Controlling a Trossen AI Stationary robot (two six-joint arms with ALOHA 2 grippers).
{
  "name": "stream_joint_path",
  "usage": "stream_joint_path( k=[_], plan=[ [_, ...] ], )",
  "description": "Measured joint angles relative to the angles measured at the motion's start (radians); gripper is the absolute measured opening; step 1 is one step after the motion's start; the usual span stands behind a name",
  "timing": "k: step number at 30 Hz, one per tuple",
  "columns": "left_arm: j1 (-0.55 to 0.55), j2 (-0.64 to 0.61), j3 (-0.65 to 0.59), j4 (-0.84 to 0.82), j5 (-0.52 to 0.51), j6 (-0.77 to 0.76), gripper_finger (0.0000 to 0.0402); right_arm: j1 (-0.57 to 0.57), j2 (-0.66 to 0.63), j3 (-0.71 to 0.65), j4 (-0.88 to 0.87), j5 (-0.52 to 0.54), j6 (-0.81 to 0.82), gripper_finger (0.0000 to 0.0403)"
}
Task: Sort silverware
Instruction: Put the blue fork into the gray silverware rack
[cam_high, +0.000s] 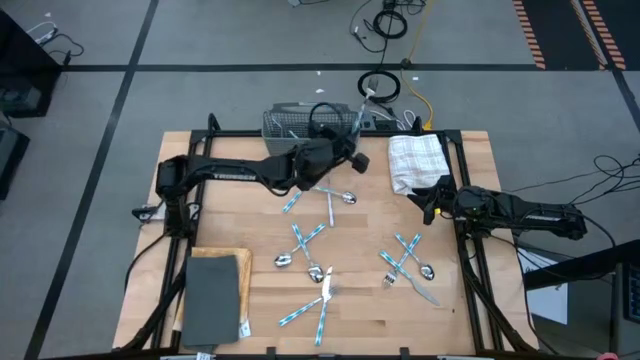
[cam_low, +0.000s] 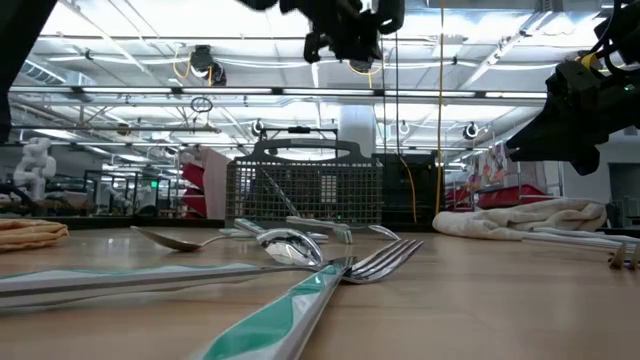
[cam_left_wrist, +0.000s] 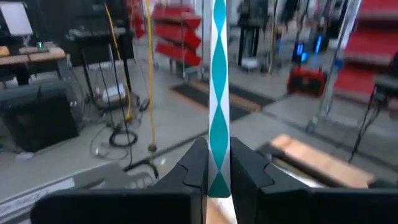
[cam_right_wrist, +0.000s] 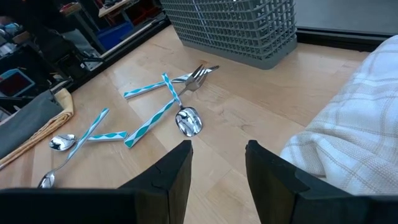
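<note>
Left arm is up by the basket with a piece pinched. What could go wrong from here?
1. The left end effector pinches only the tip of the utensil handle, which stands upright. It could pivot or slip before release.
2. The grey mesh basket sits at the table's far edge, so a misaligned drop may land on the floor behind.
3. The crossed fork and spoon overlap, so a later pick may drag both.

The right end effector waits open beside the towel.

In the high view the basket is set at the counter's upper edge, centre frame, with a folded cloth to its right. The left hand is found just below the basket (a piece of silverware clamped in it). The right hand is placed below the cloth. Loose silverware is scattered across the centre and lower right; a folded mat lies at lower left.
</note>
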Motion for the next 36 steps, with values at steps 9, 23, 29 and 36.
stream_joint_path(
  k=[9, 23, 29, 36],
  plan=[
    [0.082, 0.001, -0.330, 0.637, 0.013, 0.097, 0.0041, 0.000, 0.000, 0.000, -0.001, 0.000, 0.000, 0.0139],
    [0.219, 0.043, -0.514, 0.909, 0.069, 0.191, 0.0041, 0.000, 0.000, 0.000, -0.001, 0.000, -0.056, 0.0139],
    [0.216, 0.127, -0.507, 0.930, 0.013, 0.211, 0.0041, 0.000, 0.000, 0.000, -0.001, 0.003, -0.067, 0.0139],
    [0.219, 0.252, -0.506, 1.158, -0.038, 0.219, 0.0041, 0.000, 0.000, 0.000, -0.001, 0.003, -0.068, 0.0139]
  ],
)
